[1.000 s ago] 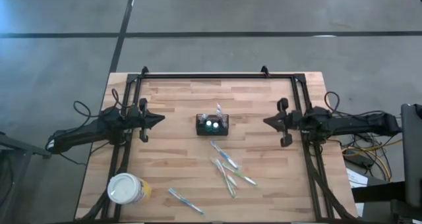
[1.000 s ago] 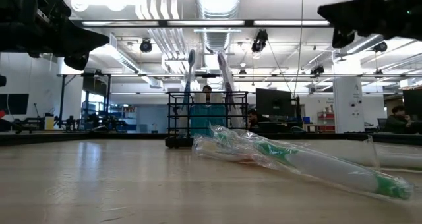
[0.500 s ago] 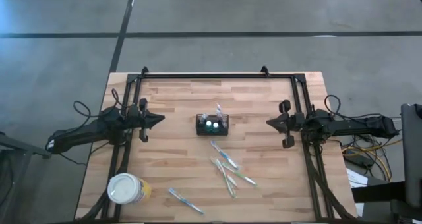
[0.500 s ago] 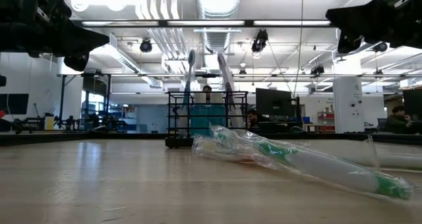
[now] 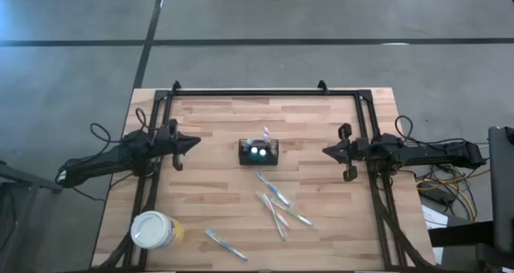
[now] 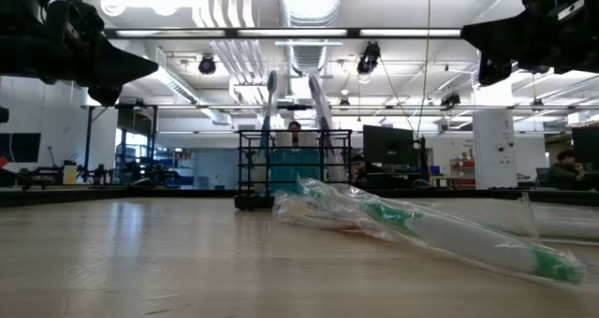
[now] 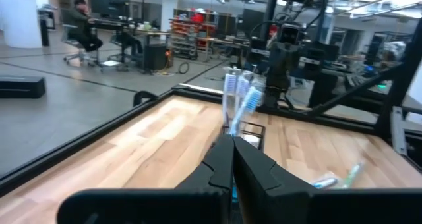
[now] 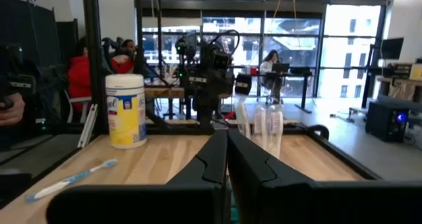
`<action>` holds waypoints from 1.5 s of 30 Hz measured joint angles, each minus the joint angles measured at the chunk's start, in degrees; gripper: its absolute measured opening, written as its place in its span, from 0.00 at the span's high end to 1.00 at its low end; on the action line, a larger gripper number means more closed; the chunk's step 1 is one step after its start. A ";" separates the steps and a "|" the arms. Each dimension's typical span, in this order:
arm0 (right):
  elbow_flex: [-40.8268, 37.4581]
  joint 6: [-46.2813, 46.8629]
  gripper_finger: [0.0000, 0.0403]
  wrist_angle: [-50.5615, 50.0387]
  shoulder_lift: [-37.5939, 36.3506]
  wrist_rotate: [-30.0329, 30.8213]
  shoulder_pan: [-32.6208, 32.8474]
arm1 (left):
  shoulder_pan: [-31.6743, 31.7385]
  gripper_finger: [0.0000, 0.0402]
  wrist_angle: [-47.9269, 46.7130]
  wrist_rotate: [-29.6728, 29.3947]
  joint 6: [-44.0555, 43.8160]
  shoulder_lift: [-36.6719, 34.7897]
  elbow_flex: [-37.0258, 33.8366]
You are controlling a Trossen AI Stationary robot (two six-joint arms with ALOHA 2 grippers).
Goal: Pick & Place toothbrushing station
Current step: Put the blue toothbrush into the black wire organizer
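Caddy, small black rectangular wire-mesh with toothbrushes upright in it, sits mid-worktop between both grippers, long axis running along the line between them. Left gripper and right gripper both pinched closed, empty, well apart from it. Roughly equidistant; neither arm clearly nearer.

High view straight down; low view table-level; 2 wrist views face caddy.
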 joint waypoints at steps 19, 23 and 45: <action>30.85 16.45 0.98 -33.01 28.19 12.93 11.68 | 0.00 0.98 -1.51 -0.01 1.95 -0.02 0.00; 39.94 21.28 0.98 -40.67 40.23 18.55 15.54 | 0.00 0.98 -1.49 0.00 2.58 -0.02 0.00; 73.81 26.19 0.96 -58.17 89.01 19.33 16.31 | 0.00 0.98 -2.21 0.88 1.51 0.07 0.00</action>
